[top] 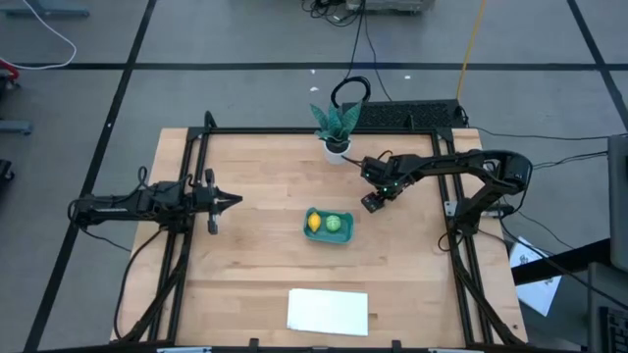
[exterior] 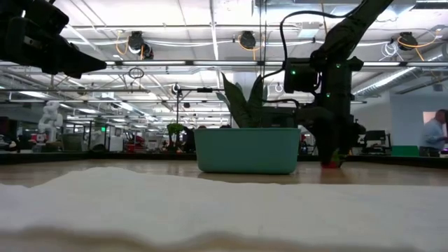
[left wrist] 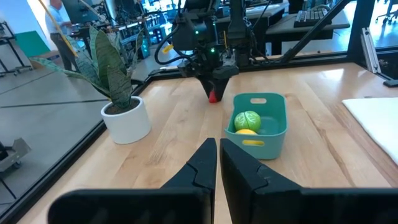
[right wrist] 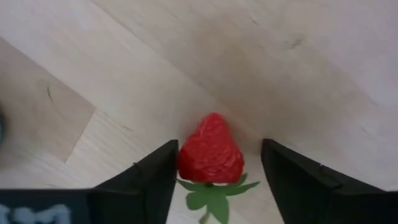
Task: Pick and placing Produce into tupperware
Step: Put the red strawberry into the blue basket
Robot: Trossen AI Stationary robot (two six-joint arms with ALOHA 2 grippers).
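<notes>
The red strawberry-shaped piece [right wrist: 210,152] lies on the wooden table right of the teal tub [top: 345,238], leaf end toward the wrist camera. My right gripper [right wrist: 219,146] points down over it, open, with one finger on each side. It also shows in the left wrist view as the red piece [left wrist: 213,96] under the right gripper [left wrist: 214,84]. The yellow lemon [top: 314,224] and the round green piece [top: 335,224] rest inside the tub. My left gripper [top: 235,201] hovers shut above the table's left part, pointing toward the tub [left wrist: 273,134]. My right gripper comes at the red piece from above, fingers pointing down. One finger [right wrist: 158,174] stands right against the piece's side [right wrist: 183,163]; I cannot tell whether it touches. The other finger [right wrist: 292,174] is clearly apart. The piece lies on the table.
A leafy plant in a white pot [top: 337,123] stands at the far edge, just behind the right gripper. A flat white sheet [top: 329,311] lies near the front edge. Bare wood lies between the left gripper and the tub. A black frame runs along the table's edges.
</notes>
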